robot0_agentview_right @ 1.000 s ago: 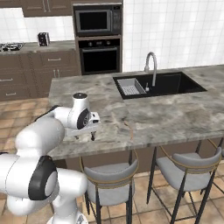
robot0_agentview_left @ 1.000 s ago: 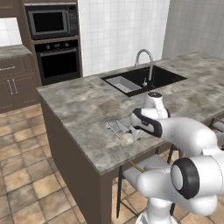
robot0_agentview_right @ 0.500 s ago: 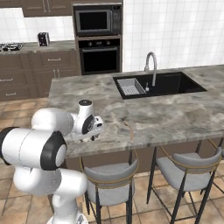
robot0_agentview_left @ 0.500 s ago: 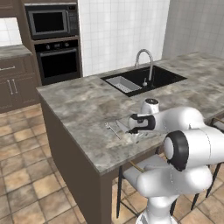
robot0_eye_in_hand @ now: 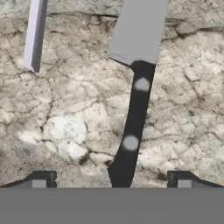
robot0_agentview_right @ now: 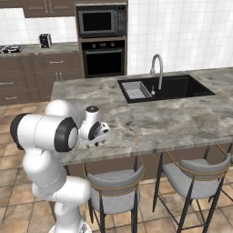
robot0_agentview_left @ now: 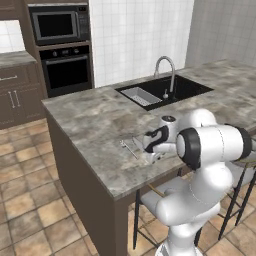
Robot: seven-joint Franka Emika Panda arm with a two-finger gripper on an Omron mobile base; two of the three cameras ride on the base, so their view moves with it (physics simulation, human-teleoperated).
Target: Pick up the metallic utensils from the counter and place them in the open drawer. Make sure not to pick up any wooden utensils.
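Note:
In the hand view the knife lies on the counter point(robot0_eye_in_hand: 65, 127), its black handle point(robot0_eye_in_hand: 133, 127) running between my fingertips and its broad silver blade point(robot0_eye_in_hand: 138, 30) pointing away. The silver fork's handle point(robot0_eye_in_hand: 35, 35) lies to the left of the blade. My gripper point(robot0_eye_in_hand: 111, 181) is open, one fingertip on each side of the handle's end, just above the stone. From the left base view the gripper point(robot0_agentview_left: 150, 147) hangs low over the counter point(robot0_agentview_left: 90, 125), beside the fork point(robot0_agentview_left: 129, 149). The right base view shows the gripper point(robot0_agentview_right: 102, 134) at the counter's near edge. The open drawer is out of view, and a thin wooden utensil lies on the counter, right of the gripper.
A black sink point(robot0_agentview_left: 160, 92) with a curved steel faucet point(robot0_agentview_left: 167, 75) sits farther back on the counter. Bar stools point(robot0_agentview_right: 113, 182) point(robot0_agentview_right: 191, 173) stand under the counter's near edge. An oven and a microwave point(robot0_agentview_right: 98, 20) fill the far wall.
The arm has folded forward and the hand has dropped lower toward the counter, over the knife. The jaws stayed open.

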